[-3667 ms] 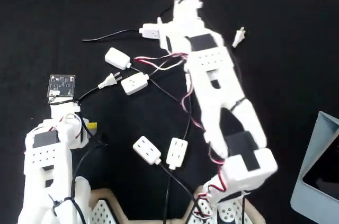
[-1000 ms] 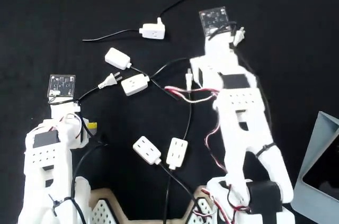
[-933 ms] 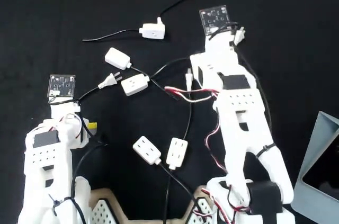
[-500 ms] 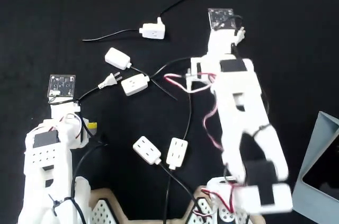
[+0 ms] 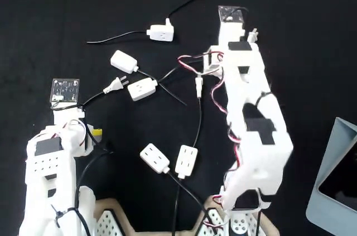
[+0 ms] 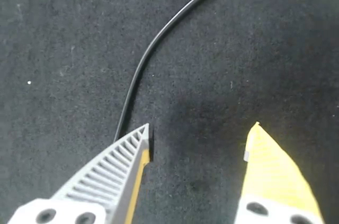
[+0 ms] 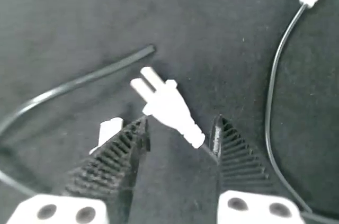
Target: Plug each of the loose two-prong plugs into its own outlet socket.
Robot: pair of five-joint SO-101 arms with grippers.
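Currently right gripper (image 7: 180, 122) jaws apart, straddling two-prong plug (image 7: 168, 105); a pinch at its tail end may pivot it.

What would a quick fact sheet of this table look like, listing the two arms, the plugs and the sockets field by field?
Surface: black cloth table
Right tool: open, one finger on each side of a white two-prong plastic plug lying on the cloth
Left tool: open, over bare cloth beside a thin black cable
Sockets: several white plastic outlet blocks
Other plugs: three more loose white plugs
Plugged in: one, in the outlet block at the back
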